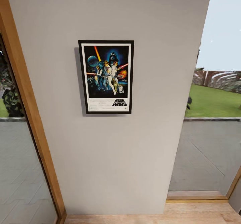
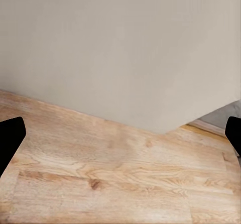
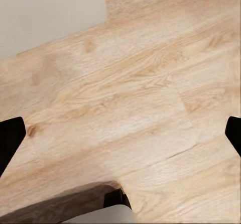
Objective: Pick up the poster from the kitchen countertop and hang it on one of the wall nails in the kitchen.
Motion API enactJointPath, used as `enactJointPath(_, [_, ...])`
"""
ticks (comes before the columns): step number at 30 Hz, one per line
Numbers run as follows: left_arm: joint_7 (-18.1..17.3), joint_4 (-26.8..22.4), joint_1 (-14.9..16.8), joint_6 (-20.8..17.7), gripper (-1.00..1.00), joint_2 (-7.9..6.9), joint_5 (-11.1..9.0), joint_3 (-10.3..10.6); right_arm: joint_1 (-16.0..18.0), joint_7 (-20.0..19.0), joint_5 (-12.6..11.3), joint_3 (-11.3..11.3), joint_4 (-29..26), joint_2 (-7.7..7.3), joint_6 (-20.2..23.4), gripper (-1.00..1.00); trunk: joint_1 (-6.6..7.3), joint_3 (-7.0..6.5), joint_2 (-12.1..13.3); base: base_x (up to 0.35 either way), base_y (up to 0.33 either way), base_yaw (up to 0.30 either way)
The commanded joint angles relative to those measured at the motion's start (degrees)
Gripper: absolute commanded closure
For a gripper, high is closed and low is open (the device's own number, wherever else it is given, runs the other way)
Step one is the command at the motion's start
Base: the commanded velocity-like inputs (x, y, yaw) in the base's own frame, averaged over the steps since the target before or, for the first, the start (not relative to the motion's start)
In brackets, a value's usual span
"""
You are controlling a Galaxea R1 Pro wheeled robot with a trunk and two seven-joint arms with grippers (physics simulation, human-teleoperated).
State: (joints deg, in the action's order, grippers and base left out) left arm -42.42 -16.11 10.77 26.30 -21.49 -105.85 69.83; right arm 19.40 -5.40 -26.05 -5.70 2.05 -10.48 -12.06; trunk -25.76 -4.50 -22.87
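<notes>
Left wrist view: left gripper (image 2: 120, 138) has its fingers (image 2: 10, 139) spread wide — black tips sit at opposite edges of the frame, nothing between them. Below the gap is light oak floor (image 2: 115, 176). Just beyond the fingertips, the floor meets a plain pale grey wall (image 2: 115, 48), whose corner ends off toward one finger, with a strip of wooden threshold (image 2: 208, 127) past it.

Right wrist view: right gripper (image 3: 120, 141) is likewise released, fingers (image 3: 10, 141) far apart, holding nothing. Same floor under the gap. On the near side of the fingers, a grey-and-black part of the robot base (image 3: 95, 206) pokes in. Beyond the fingertips, the grey wall corner shows again.

Head view, farther out: the poster (image 1: 106, 76) hangs flat on the grey wall panel, upright, black frame square to the wall, casting a thin shadow along its left side. "STAR WARS" title is readable near the bottom of the print. Neither set of fingers is touching it — it sits well above the floor area both wrist cameras look at. Cannot tell what it hangs from; the frame covers that spot.

Flanking the panel: a wooden door frame (image 1: 30, 117) with glass on one side, and a glazed opening onto grass (image 1: 214, 100) and fencing on the other.
</notes>
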Motion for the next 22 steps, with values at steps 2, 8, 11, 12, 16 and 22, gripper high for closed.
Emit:
enactJointPath(2, [-0.12, -0.06, 0.04, 0.21, -1.0, -0.04, -0.58, 0.49, 0.05, 1.9, -0.63, -0.47, 0.22, 0.36, -0.26, -1.0, -0.02, 0.01, -0.05, 0.0, 0.0, 0.0])
enactJointPath(8, [-0.12, -0.06, 0.04, 0.24, -1.0, -0.04, -0.58, 0.44, 0.02, 5.5, -0.66, -0.39, 0.24, 1.04, -0.11, -1.0, -0.02, -0.01, -0.05, 0.0, 0.0, 0.0])
enactJointPath(11, [-0.12, -0.06, 0.04, 0.24, -1.0, -0.04, -0.58, 0.39, 0.02, 5.66, -0.66, -0.41, 0.24, 1.1, -0.09, -1.0, -0.02, -0.01, -0.05, 0.0, 0.0, 0.0])
enactJointPath(12, [-0.12, -0.06, 0.04, 0.24, -1.0, -0.06, -0.58, 0.37, 0.02, 5.7, -0.66, -0.42, 0.24, 1.12, -0.08, -1.0, -0.02, -0.01, -0.05, 0.0, 0.0, 0.0])
enactJointPath(16, [-0.13, -0.06, 0.04, 0.24, -1.0, -0.05, -0.58, 0.33, 0.02, 5.79, -0.66, -0.38, 0.24, 1.13, -0.07, -1.0, -0.02, -0.01, -0.05, 0.0, 0.0, 0.0])
enactJointPath(22, [-0.13, -0.06, 0.04, 0.24, -1.0, -0.06, -0.58, 0.31, 0.01, 5.83, -0.66, -0.38, 0.25, 1.15, -0.07, -1.0, -0.02, -0.01, -0.05, 0.0, 0.0, 0.0])
